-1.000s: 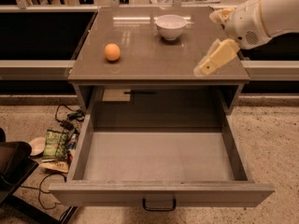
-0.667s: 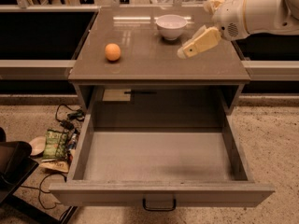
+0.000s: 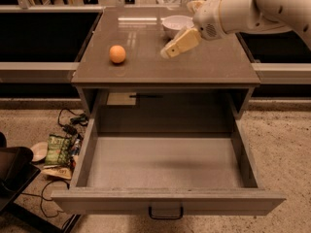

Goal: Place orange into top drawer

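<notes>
Orange (image 3: 117,54) resting on the bench (image 3: 146,74), toward its left side in this view, not yet in the top drawer (image 3: 165,165), which stands pulled open below; claw (image 3: 171,50) hovers over the bench to the orange's right, apart from it, tip angled toward the fruit; the claw is open, and the orange is not in it; round fruit, so no long axis; one orange, one white bowl (image 3: 174,23) just behind the claw, one open drawer.

Nothing legible anywhere (the packet (image 3: 58,149) on the floor included); the gripper (image 3: 177,43) hangs over the table's (image 3: 146,74) middle.
</notes>
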